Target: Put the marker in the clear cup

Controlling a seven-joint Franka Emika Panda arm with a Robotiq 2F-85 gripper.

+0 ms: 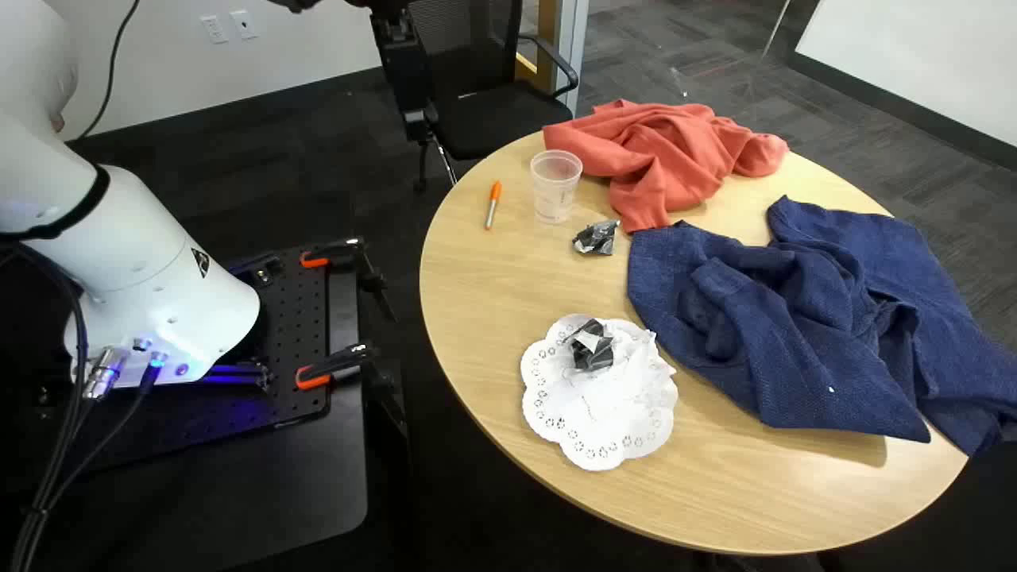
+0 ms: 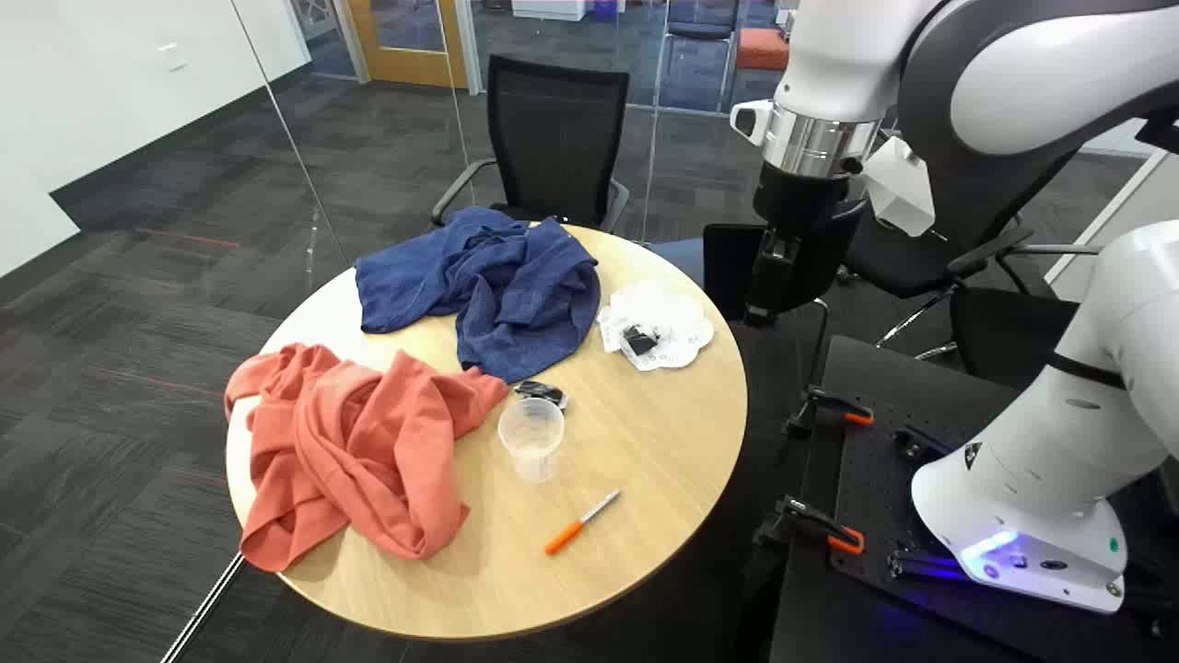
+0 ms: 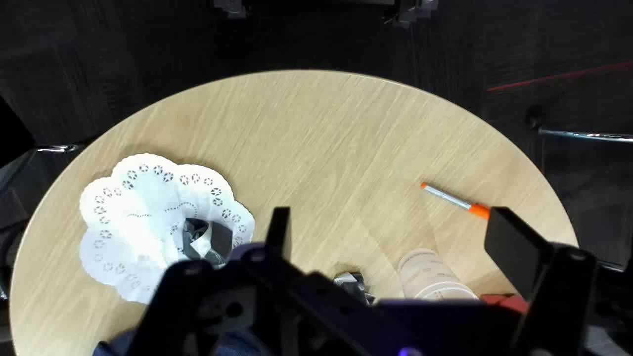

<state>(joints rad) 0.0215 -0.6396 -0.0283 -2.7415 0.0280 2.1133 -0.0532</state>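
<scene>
The marker (image 3: 455,200) lies flat on the table (image 3: 321,148), right of centre in the wrist view. The clear cup (image 1: 554,189) stands upright near it, at upper centre in an exterior view. The jaws are spread and hold nothing. Expect the marker to be light and stiff, with a smooth barrel liable to roll or slip; grip it at mid-barrel, square to its length. Note that in the wrist view its orange end meets the edge of one jaw, so the tip may be covered, and dark hardware hides part of the clear cup. In both exterior views the jaws show dark on dark; their gap cannot be read there.
</scene>
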